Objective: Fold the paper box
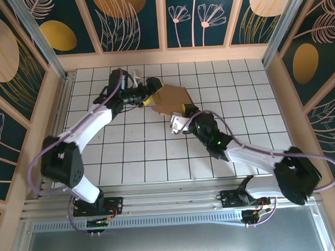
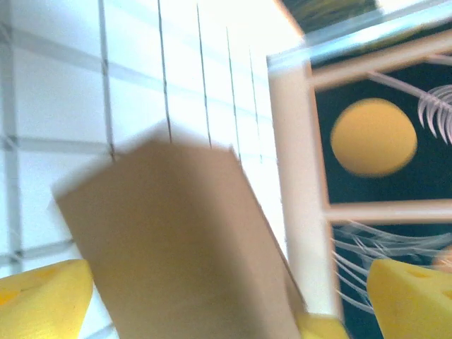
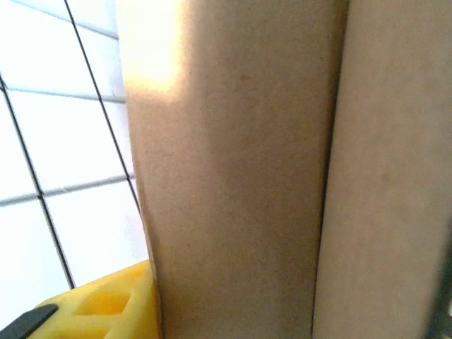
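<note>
Far-middle on the table (image 1: 130, 155), our left hand (image 1: 151, 98) gapes around the paper box (image 1: 172, 100). Can't tell if our right hand (image 1: 184, 111) has clamped, so the flaps might unfold.

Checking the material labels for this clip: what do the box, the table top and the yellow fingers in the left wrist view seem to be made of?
The paper box looks like plain brown cardboard, matte and unprinted. The table top is smooth white with dark grid lines, maybe tile or a printed sheet. The yellow fingers look like matte moulded plastic.
</note>
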